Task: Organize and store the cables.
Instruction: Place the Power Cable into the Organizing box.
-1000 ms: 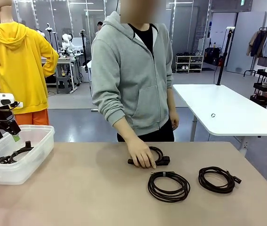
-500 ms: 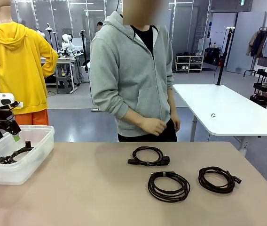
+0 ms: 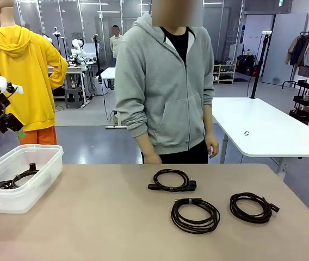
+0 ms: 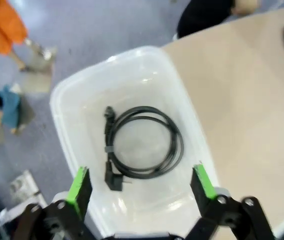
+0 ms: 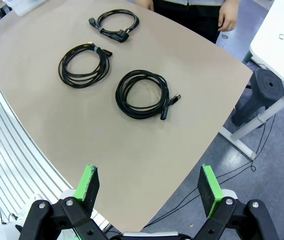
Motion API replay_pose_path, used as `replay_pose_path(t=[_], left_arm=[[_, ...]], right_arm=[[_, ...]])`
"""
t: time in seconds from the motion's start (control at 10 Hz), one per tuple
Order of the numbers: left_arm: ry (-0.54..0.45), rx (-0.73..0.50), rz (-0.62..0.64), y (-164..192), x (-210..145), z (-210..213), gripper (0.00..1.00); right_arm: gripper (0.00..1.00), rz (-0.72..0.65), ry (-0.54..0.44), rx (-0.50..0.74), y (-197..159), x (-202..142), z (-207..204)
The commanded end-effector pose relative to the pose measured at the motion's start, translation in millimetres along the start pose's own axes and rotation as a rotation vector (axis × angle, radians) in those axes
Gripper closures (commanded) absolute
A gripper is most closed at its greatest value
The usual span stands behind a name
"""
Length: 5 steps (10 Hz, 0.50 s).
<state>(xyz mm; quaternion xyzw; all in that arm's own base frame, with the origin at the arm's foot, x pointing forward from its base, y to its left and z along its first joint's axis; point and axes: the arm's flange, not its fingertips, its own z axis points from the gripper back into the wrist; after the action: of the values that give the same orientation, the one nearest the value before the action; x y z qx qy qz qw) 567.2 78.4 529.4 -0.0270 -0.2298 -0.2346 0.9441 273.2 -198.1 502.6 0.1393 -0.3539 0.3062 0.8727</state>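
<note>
Four cables are in my sight. Three lie on the table (image 3: 89, 228), each wound in a round coil. The far cable (image 3: 172, 180) sits near the middle of the table, close to the far edge. The near cable (image 3: 195, 215) lies just in front of it, a little to the right. The right cable (image 3: 251, 207) lies beside the near cable, and the two are apart. The fourth cable (image 4: 142, 147) lies flat on the bottom of the bin (image 3: 29, 198), a clear tub at the left end of the table.

My left claw (image 4: 141, 182) hangs in the air over the bin and looks down into it. Its green pads (image 4: 79, 184) stand wide apart, and it grips nothing. My right claw (image 5: 147, 184) is high up at the near right side, over the table's edge. Its pads stand wide apart too, with nothing between them. From there I see the three coils lying on the table below.

A person (image 3: 165, 87) in a grey hoodie stands at the far side of the table. One hand (image 3: 212, 148) hangs down by the hip. The other arm hangs down close to the table's far edge.
</note>
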Motion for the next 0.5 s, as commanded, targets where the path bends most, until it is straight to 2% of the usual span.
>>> replay_pose_path(t=[0.0, 0.2, 0.4], left_arm=[[-0.106, -0.067, -0.138, -45, -59, 18, 0.0], [-0.158, -0.115, -0.241, -81, -107, 45, 0.0], [-0.17, -0.147, -0.297, -105, -151, 56, 0.0]], right_arm=[[0.0, 0.014, -0.007, 0.006, 0, -1, 1], [0.0, 0.014, -0.007, 0.006, 0, -1, 1], [0.0, 0.014, -0.007, 0.006, 0, -1, 1]])
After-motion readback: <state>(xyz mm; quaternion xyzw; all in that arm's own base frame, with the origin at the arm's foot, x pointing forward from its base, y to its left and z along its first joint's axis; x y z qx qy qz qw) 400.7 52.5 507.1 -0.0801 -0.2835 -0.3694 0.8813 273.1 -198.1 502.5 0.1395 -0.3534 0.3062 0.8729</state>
